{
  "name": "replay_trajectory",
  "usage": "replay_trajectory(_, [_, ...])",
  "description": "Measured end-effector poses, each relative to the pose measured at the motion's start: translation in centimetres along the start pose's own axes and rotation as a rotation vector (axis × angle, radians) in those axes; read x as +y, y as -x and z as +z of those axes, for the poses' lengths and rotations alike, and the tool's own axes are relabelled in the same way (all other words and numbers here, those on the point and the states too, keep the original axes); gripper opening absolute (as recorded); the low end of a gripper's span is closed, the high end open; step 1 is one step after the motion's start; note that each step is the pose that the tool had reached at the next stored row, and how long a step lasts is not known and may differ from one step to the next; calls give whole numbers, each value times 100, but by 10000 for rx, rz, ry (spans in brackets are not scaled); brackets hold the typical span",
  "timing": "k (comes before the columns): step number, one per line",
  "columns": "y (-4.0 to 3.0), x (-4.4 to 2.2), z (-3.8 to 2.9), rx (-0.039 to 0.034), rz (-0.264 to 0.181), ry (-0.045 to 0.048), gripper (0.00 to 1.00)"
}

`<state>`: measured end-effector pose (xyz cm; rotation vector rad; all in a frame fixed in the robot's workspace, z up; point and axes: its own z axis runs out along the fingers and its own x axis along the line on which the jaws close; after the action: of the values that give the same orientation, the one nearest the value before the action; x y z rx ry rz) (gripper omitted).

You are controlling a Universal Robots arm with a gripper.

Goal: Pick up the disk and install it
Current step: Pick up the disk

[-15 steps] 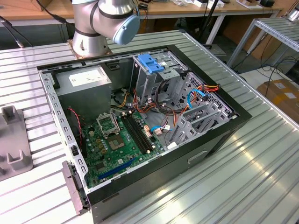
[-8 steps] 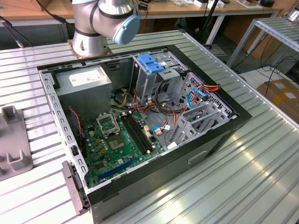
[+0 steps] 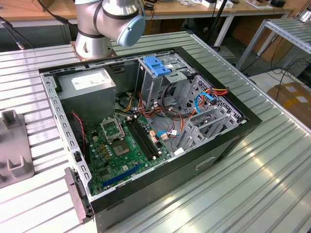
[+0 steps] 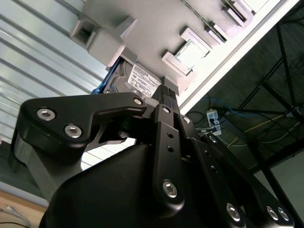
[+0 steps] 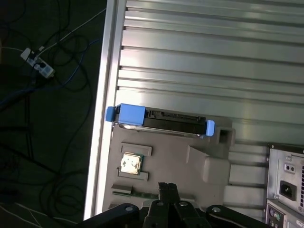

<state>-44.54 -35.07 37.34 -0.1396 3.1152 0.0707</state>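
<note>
So, in the exterior view the arm (image 3: 107,22) stands behind the open computer case (image 3: 146,121) on the ribbed table (image 3: 252,184), with a grey holder (image 3: 12,145) at that view's left. Loose cables (image 3: 219,91) hang around the drive bays, and I'd guess they could snag anything slid in there. In the first wrist view the disk (image 5: 161,122) stands on edge in a slot of the holder (image 5: 190,166), on the side away from the pincer and close to the table's edge. The pincer (image 5: 167,190) hovers over the holder, well apart from the disk, tips pinched together with nothing between them. In the second wrist view the disk's (image 4: 142,83) labelled face peeks out behind the pincer (image 4: 166,95), not touching as far as I can tell. My worry: coming down pinched like that would bump the disk rather than straddle it, and a shove could tip it out of its slot, maybe off the table.
</note>
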Motion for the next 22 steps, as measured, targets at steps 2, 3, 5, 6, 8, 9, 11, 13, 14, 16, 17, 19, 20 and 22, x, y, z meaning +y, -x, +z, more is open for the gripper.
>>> replay_trajectory(2, [0, 1, 0, 3, -62, 2, 10])
replay_trajectory(3, [0, 1, 0, 4, -86, 2, 10])
replay_trajectory(5, [0, 1, 0, 6, -147, 4, 10])
replay_trajectory(6, [0, 2, 0, 8, -175, 5, 10])
replay_trajectory(8, [0, 2, 0, 11, -245, 6, 10])
replay_trajectory(9, [0, 3, 0, 12, -273, 7, 10])
replay_trajectory(11, [1, 5, 0, 15, -354, 9, 10])
replay_trajectory(13, [1, 7, 0, 20, -442, 11, 10])
replay_trajectory(14, [1, 7, 0, 20, -469, 12, 10])
replay_trajectory(16, [1, 8, 0, 24, -539, 13, 10])
replay_trajectory(17, [1, 9, 1, 26, -585, 14, 10])
replay_trajectory(19, [1, 12, 1, 28, -650, 16, 10])
replay_trajectory(20, [1, 13, 1, 30, -684, 16, 10])
replay_trajectory(22, [2, 16, 1, 33, -752, 18, 10])
